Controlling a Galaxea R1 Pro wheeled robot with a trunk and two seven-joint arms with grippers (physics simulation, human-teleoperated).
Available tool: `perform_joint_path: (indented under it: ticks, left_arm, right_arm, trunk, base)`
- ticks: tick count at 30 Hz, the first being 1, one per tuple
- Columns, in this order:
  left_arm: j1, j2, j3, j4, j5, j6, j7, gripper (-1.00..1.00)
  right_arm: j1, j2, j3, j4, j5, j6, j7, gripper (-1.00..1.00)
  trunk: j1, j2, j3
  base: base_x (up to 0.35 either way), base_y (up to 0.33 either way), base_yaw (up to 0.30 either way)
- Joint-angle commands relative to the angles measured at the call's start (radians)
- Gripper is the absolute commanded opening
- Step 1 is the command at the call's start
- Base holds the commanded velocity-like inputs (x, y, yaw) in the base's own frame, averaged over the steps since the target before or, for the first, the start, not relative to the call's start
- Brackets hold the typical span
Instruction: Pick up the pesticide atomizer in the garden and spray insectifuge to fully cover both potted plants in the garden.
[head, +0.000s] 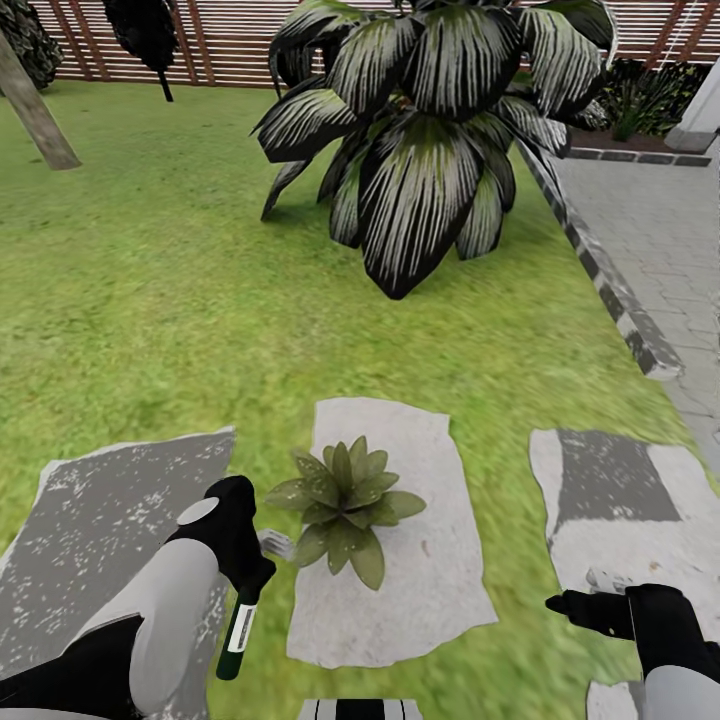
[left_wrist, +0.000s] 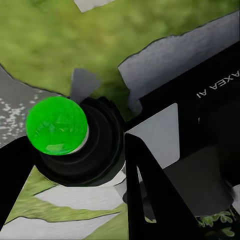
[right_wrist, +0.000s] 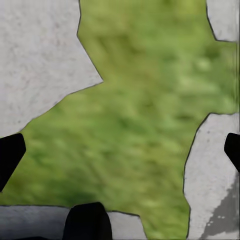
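Left gripper: closed around the pesticide atomizer, held near its upper part; the dark-green bottle with white label strip hangs downward and slightly tilted below the gripper, over the lawn at the edge of a grey stepping stone. A pale grey part of the gripper itself projects toward the plant. In the left wrist view the bottle is seen end-on as a bright green disc ringed by dark gripper parts.

Potted plant: one low rosette of pointed green leaves, sitting on the middle stepping stone, just beside the left gripper's pale grey part; pot not discernible.

Right gripper: low at the robot's right, over grass near a third stone. Nothing held; the right wrist view shows dark fingertips set well apart at the frame edges, so the jaws appear wide, though the view is partial.

Background: large striped-leaf plant, brown slatted fence, a tree trunk, paved path with kerb.
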Motion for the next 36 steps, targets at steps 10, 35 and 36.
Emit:
perform_joint_path:
  ticks: [10, 35, 36]
  left_arm:
    - [-0.001, -0.001, 0.008, 0.0, -0.01, 0.011, -0.009, -1.0]
    - [-0.001, -0.009, 0.007, 0.0, -0.009, 0.012, -0.009, -1.0]
    - [-0.001, -0.009, 0.007, 0.0, -0.009, 0.012, -0.009, -1.0]
  right_arm:
    - [-0.001, 0.0, -0.003, -0.001, 0.011, 0.0, 0.01, 1.0]
    - [-0.001, -0.001, -0.002, -0.001, 0.011, 0.0, 0.01, 1.0]
    - [-0.001, 0.0, -0.002, -0.002, 0.011, 0.0, 0.01, 1.0]
  trunk:
    - [0.0, 0.0, -0.001]
    - [0.0, 0.0, -0.004]
    - [0.0, 0.0, -0.004]
  base:
    - [0.002, -0.047, 0.209]
    - [0.0, -0.165, 0.079]
    - [0.0, 0.0, 0.227]
